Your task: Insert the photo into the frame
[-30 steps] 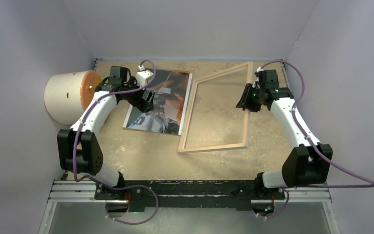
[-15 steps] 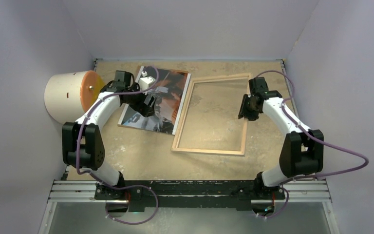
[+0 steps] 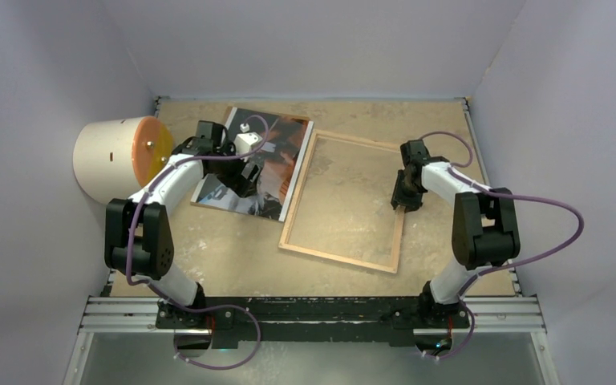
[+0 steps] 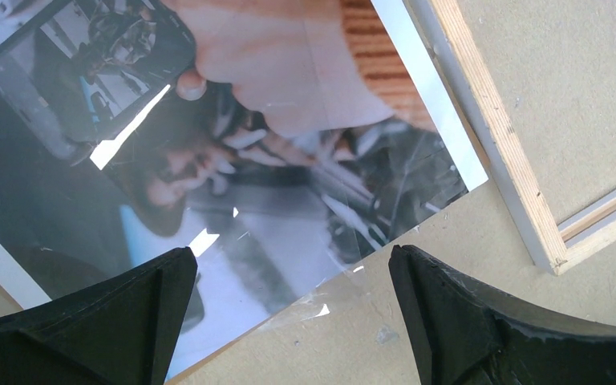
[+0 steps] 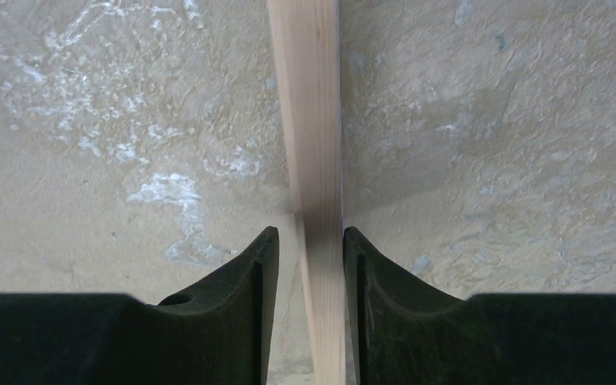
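From above, the photo (image 3: 266,152) lies picture side up on the tan counter (image 3: 233,257), at the back left. Its right edge runs just beside the left rail of the frame (image 3: 298,191). The frame lies to its right, a little askew, wood-brown side up, and the counter shows through its open middle. The left claw (image 3: 249,172) hangs over the photo's middle. The right claw (image 3: 403,196) sits on the frame's right rail. A white drum with an orange face (image 3: 116,160) stands at the far left.

The left wrist view looks down on the glossy photo (image 4: 233,144) and its white border, with a corner of the frame (image 4: 497,136) at the right. The left claw (image 4: 289,261) is spread wide with nothing between its fingers (image 4: 96,321), above the photo's lower edge.

In the right wrist view, the frame's pale wooden rail (image 5: 313,120) runs straight up the middle. The right claw (image 5: 310,241) is closed on it, one black finger (image 5: 241,297) on each side.
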Robot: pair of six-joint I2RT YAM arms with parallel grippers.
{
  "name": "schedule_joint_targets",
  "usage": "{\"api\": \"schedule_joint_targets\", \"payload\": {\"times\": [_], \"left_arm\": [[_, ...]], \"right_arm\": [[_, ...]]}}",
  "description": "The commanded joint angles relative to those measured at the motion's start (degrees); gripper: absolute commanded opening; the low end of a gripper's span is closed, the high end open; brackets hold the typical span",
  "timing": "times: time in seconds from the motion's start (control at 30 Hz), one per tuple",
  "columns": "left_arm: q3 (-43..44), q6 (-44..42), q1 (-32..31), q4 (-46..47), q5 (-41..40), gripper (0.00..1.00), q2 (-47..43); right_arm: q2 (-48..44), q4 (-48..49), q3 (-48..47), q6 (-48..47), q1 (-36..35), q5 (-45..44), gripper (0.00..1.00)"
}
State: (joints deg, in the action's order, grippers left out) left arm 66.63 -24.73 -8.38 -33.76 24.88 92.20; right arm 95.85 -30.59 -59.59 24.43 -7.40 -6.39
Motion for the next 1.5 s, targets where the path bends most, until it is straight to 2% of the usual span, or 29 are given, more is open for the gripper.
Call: {"api": "schedule_joint_targets", "payload": {"times": [0.0,0.23,0.3,0.4,0.47,0.5,0.63,0.73,0.87,1.0,1.1,1.27,1.37,1.47], "left_arm": [[-0.5,-1.7,-0.1,0.9,-0.5,1.0,-0.4],[-0.8,-2.3,-0.1,0.5,-1.1,1.0,-1.0],[-0.7,-2.4,-0.1,0.3,-1.0,1.0,-1.0],[-0.5,-2.3,-0.1,-0.1,-0.7,1.0,-0.9],[-0.2,-2.3,-0.1,-0.2,-0.5,1.0,-0.9],[0.0,-2.2,-0.1,-0.4,-0.5,1.0,-0.8],[1.1,-2.2,-0.1,-1.7,0.3,1.0,-1.0],[1.5,-2.3,-0.1,-2.4,0.5,1.0,-1.4],[1.7,-2.8,-0.1,-3.5,0.1,1.0,-1.8],[2.8,-2.3,0.4,-4.5,-0.2,1.0,-1.7],[4.8,-1.5,2.1,-6.0,0.5,1.0,-1.1],[7.5,-1.6,5.9,-7.7,-1.9,1.0,0.2],[7.4,-1.8,7.4,-7.5,-4.1,1.0,0.2],[7.3,-1.4,8.4,-6.8,-6.7,1.0,0.4]], "right_arm": [[1.0,3.1,0.9,1.2,-0.2,-1.9,0.38],[1.4,2.8,2.2,2.9,-0.2,-3.2,0.39],[0.4,1.9,1.8,3.3,-0.4,-7.8,0.37],[-2.7,1.4,0.8,4.4,-0.7,-11.3,0.28],[-4.0,0.3,-0.7,4.9,-0.7,-13.0,0.26],[-4.3,-0.3,-1.6,5.2,-0.9,-13.3,0.28],[-4.4,-0.3,-5.1,5.8,-4.5,-11.0,0.47],[-1.8,-0.2,-8.1,7.8,-7.8,-7.6,0.54],[2.6,1.9,-13.2,11.2,-13.9,-6.2,0.56],[8.4,8.6,-20.1,15.5,-24.1,-4.2,0.55],[16.7,9.0,-30.2,15.9,-31.0,-6.4,0.52],[28.3,8.0,-44.1,15.2,-36.8,-4.6,0.32],[32.3,8.4,-47.0,15.6,-38.0,-2.5,0.24],[33.5,9.6,-45.2,16.7,-38.1,-1.6,0.19]]}}
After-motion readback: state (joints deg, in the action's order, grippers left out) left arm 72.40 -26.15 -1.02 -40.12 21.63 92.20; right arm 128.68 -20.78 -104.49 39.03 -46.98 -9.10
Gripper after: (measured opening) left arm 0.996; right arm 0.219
